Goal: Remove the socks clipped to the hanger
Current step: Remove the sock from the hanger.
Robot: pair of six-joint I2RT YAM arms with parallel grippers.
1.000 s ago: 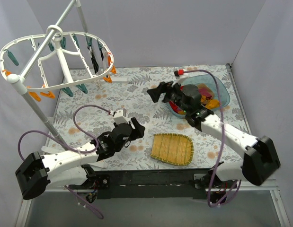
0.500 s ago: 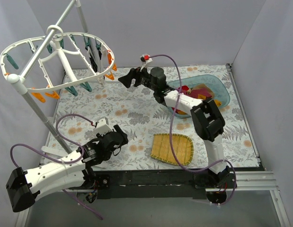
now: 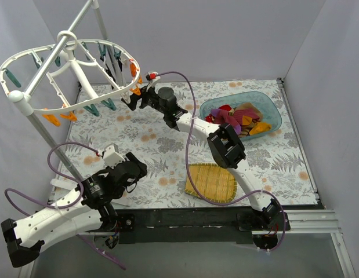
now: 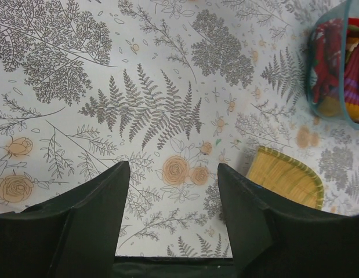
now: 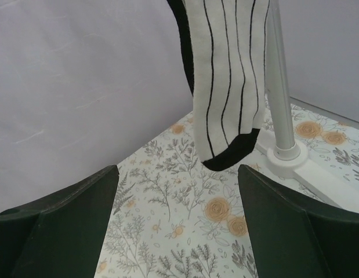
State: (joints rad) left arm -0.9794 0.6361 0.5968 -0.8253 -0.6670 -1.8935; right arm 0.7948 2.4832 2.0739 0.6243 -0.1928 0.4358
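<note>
Top external: white plastic oval drying hanger (image 3: 68,65) hangs from the grey-white pole stand (image 3: 40,67) at far left, above the floral-print worktop (image 3: 150,139). Orange and teal plastic clips (image 3: 92,109) dangle from its rim. Right arm is stretched across the worktop, with the right claw (image 3: 133,99) just beside the hanger's right end, below the clips, level with the hanging sock's toe end.

Right wrist: right claw (image 5: 178,171) fingers wide apart, nothing gripped. A black-and-white striped sock (image 5: 225,75) hangs toe-down ahead of it, within the gap and nearer the right-hand finger. No contact that I can see. Its clip is out of frame. Pole and its base are right behind the sock.

Left wrist: left claw (image 4: 173,168) fingers apart and empty, low over bare worktop near the front edge.

A heap of red, purple and orange socks (image 3: 240,119) sits in the translucent teal plastic tub (image 3: 273,111) at far right. The woven yellow bamboo tray (image 3: 211,182) lies in front of the tub with nothing on it, between the two arms.

Left claw (image 3: 138,172) is well apart from the hanger.
</note>
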